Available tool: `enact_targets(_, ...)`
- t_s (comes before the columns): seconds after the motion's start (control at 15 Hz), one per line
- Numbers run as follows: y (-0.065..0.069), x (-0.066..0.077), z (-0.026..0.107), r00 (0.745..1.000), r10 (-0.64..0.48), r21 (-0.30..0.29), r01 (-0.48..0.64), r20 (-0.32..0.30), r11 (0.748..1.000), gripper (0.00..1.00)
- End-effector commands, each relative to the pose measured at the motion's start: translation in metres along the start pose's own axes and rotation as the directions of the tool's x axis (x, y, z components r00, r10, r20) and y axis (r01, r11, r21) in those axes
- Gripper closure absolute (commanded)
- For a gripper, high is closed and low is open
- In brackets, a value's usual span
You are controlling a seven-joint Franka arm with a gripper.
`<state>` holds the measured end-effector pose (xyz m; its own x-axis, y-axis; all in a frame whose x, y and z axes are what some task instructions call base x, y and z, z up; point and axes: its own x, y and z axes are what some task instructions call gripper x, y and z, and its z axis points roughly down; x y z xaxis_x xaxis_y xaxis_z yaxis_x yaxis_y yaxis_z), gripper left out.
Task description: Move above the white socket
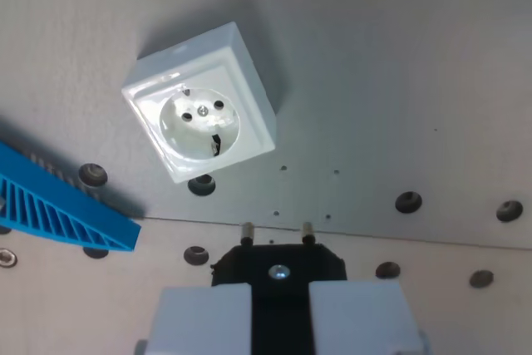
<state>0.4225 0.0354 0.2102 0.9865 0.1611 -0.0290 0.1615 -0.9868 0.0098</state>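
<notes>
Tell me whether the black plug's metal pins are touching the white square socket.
Apart. In the wrist view, bare grey board lies between the pins of the black plug and the white socket.

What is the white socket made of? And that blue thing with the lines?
The white socket looks like glossy hard plastic: light glints off its smooth face. The blue ribbed piece seems to be matte plastic, judging by its even colour and molded slats, though only part of it shows.
</notes>
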Motion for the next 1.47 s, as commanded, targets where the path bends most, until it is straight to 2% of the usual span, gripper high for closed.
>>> enact_targets(0.07,-0.006,-0.003,0.017,0.972,-0.216,-0.027,0.214,-0.09,0.976,1.0)
enact_targets(0.93,-0.027,-0.011,0.081,0.946,-0.313,-0.062,0.308,-0.09,0.949,1.0)
enact_targets(1.47,-0.034,-0.015,0.098,0.951,-0.295,-0.066,0.29,-0.094,0.955,1.0)
